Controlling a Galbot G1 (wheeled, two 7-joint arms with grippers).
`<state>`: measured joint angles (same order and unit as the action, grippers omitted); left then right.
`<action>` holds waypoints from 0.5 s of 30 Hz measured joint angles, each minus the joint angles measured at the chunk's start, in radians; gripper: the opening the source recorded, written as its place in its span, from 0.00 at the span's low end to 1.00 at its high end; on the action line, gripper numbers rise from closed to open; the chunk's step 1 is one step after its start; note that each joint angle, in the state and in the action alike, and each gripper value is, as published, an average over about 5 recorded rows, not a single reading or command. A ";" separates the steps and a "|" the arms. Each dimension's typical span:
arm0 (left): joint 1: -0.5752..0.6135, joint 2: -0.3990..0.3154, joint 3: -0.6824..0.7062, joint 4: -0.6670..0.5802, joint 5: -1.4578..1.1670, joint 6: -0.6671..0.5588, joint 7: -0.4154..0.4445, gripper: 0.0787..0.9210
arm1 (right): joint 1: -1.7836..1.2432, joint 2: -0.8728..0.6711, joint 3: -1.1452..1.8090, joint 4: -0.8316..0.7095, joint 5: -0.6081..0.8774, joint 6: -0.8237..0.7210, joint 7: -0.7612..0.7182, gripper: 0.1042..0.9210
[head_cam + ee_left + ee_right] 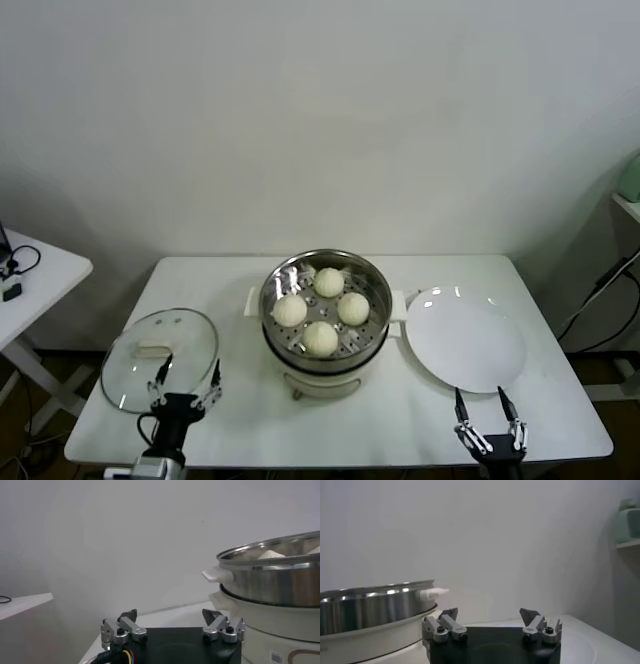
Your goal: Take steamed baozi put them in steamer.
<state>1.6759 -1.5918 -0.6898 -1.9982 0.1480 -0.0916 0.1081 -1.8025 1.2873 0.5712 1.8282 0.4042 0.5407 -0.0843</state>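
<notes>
Table (400,420): white; it carries everything below, with a second small table (40,270) off to the robot's left
Steamer (325,345): shiny steel pot on a white base, mid-table, between the two arms; beyond and to the right of the left gripper, beyond and to the left of the right gripper
Plate (465,340): flat, white, bare; just beside the steamer on the right, touching nothing I can see
Lid (160,358): glass, lying flat on the table to the left of the steamer, apart from it
Buns (320,338): four round cream buns, all sitting on the perforated tray inside the steamer; none on the plate, none held; no long axis
Left gripper (187,377): at the near edge over the lid; jaws apart, holding nothing
Right gripper (489,414): at the near edge by the plate's rim; jaws apart, holding nothing
Nearer arm: neither clearly
Judgement: loading looks finished
</notes>
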 measured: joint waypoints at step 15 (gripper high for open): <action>0.006 0.000 0.001 -0.004 0.000 -0.003 0.000 0.88 | -0.001 0.006 0.000 0.015 -0.009 -0.016 0.005 0.88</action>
<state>1.6818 -1.5919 -0.6893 -2.0018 0.1483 -0.0944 0.1082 -1.8035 1.2933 0.5717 1.8433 0.3954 0.5251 -0.0798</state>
